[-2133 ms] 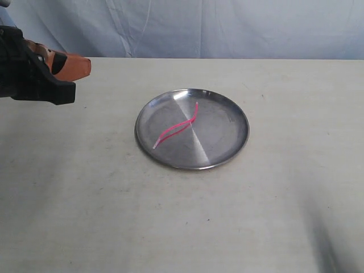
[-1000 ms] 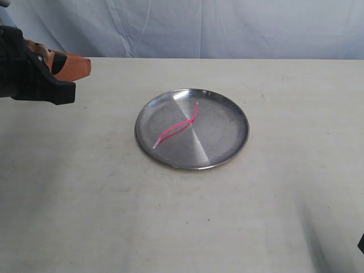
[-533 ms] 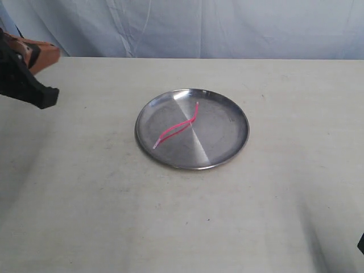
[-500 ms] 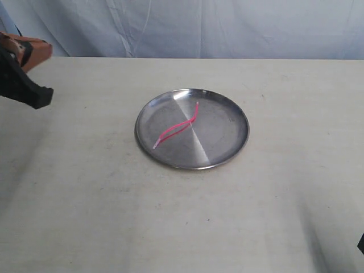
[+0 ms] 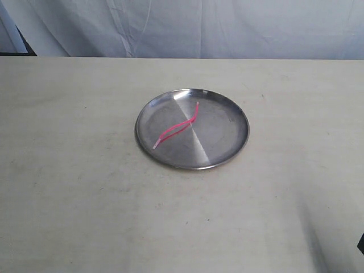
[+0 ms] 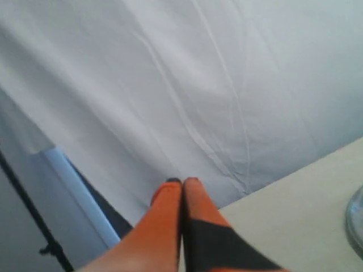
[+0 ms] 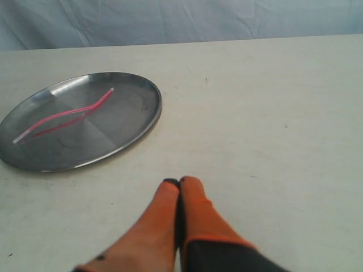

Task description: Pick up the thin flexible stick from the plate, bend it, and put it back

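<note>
Stick [image 5: 174, 128] on plate [image 5: 223, 132], left fingers [image 6: 167, 222] pressed together, empty, right fingers [image 7: 198, 211] likewise

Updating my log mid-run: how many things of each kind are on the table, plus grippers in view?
Thin bright pink plastic stick: 1
Round shiny stainless-steel plate: 1
Orange grippers: 2 (left gripper, right gripper), jaws closed
Total: 4

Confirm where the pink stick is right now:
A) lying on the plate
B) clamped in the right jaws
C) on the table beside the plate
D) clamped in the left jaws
A: the thin flexible stick lies wavy on the plate, with nothing gripping it.
</note>
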### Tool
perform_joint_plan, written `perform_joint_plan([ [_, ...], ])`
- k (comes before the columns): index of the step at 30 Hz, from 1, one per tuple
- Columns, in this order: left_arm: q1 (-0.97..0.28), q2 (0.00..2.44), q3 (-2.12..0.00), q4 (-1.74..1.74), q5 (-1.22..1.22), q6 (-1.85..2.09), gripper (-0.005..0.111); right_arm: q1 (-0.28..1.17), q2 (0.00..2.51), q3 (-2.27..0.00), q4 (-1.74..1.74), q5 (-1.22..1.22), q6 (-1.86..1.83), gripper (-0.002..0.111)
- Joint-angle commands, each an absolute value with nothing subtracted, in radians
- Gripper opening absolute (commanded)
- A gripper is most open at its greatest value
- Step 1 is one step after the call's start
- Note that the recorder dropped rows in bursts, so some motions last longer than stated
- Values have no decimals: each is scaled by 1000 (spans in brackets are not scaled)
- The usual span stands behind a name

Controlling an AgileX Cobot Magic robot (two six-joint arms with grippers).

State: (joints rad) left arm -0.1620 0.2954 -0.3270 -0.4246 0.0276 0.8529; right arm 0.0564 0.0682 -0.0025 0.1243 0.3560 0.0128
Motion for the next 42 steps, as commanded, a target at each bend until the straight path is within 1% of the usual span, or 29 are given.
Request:
perform_joint_plan([
  [1, -20, 164, -207, -216, 53, 427, 0, 60, 61, 0, 124, 348, 8, 0],
  [3, 27, 121, -162, -184, 103, 329, 0, 60, 61, 0, 124, 348, 8, 0],
  [6, 58, 74, -109, -182, 175, 234, 0, 60, 61, 0, 124, 348, 8, 0],
  [17, 60, 24, 0, -182, 274, 93, 0, 60, 61, 0, 124, 348, 8, 0],
  [21, 60, 24, 0, -150, 229, 86, 0, 60, 61, 0, 124, 348, 8, 0],
  [30, 60, 0, 0, 23, 228, 86, 0, 60, 61, 0, 128, 338, 10, 0],
  [42, 60, 0, 0, 35, 230, 86, 0, 60, 61, 0, 128, 338, 10, 0],
])
